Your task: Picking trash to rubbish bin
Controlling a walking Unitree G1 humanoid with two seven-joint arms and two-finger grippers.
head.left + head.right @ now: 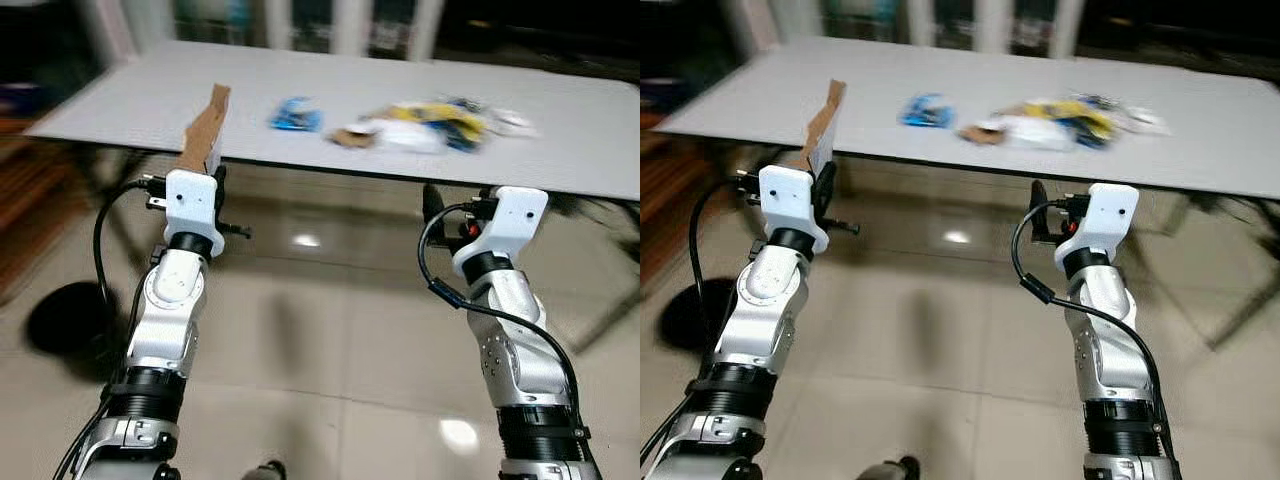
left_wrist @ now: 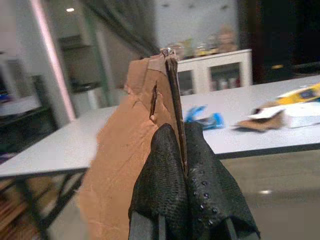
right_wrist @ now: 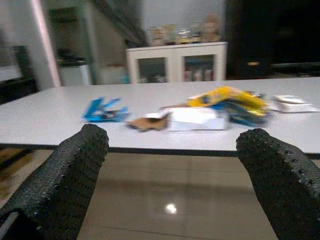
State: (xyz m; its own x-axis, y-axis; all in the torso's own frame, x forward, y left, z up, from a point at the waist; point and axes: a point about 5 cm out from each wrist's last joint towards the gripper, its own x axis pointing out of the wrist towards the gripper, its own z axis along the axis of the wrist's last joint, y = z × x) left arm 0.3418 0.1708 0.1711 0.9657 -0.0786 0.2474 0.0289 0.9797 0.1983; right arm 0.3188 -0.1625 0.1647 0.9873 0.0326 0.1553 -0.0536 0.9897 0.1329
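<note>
L gripper point(image 2: 184, 165) jaws clenched on cardboard scrap point(image 1: 205, 130); R gripper point(image 3: 172, 150) jaws released, empty. Blue wrapper point(image 1: 296, 116), yellow packaging point(image 1: 440, 118) etc. left on bench point(image 1: 560, 140); binning not yet done.

I am looking into a room of a home: a long pale grey table point(image 1: 330, 110) stands on glossy beige floor tiles point(image 1: 330, 340), and behind it a white cabinet point(image 3: 177, 62) with glass doors carries jars and small figures on top.
</note>
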